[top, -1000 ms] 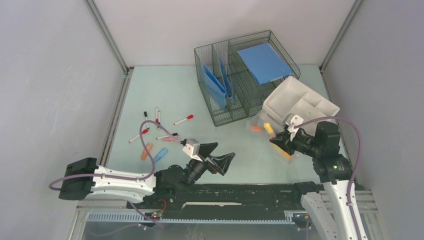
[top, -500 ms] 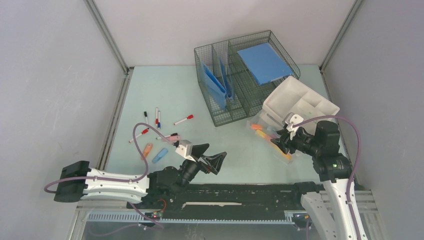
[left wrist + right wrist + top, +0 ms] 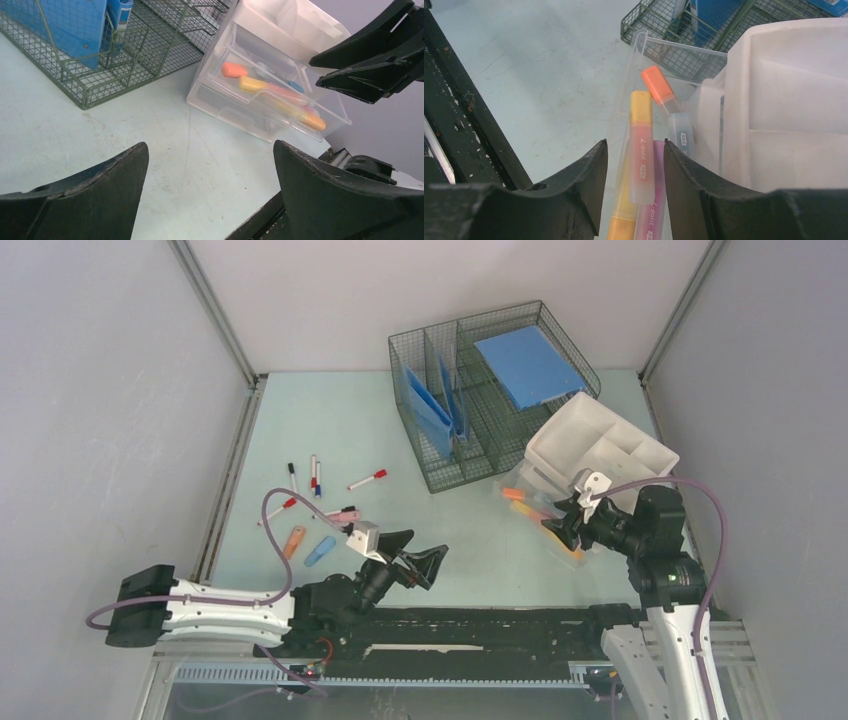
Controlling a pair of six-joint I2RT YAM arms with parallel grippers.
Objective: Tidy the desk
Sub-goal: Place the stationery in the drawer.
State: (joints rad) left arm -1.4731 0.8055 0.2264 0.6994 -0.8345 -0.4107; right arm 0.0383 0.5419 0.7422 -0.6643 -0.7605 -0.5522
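The desk (image 3: 350,420), pale mint, fills mid-frame between grey walls (image 3: 100,390). One wire basket (image 3: 420,452) and one white drawer unit (image 3: 562,430) sit upper right; about eight pens (image 3: 367,480) lie centre-left. Left gripper (image 3: 425,545) and right gripper (image 3: 560,526), lower frame, both stand apart, empty.

Highlighters (image 3: 641,112) half behind right gripper (image 3: 635,146), white organizer (image 3: 794,100) partly covered — tiny pens (image 3: 367,480), perhaps markers.
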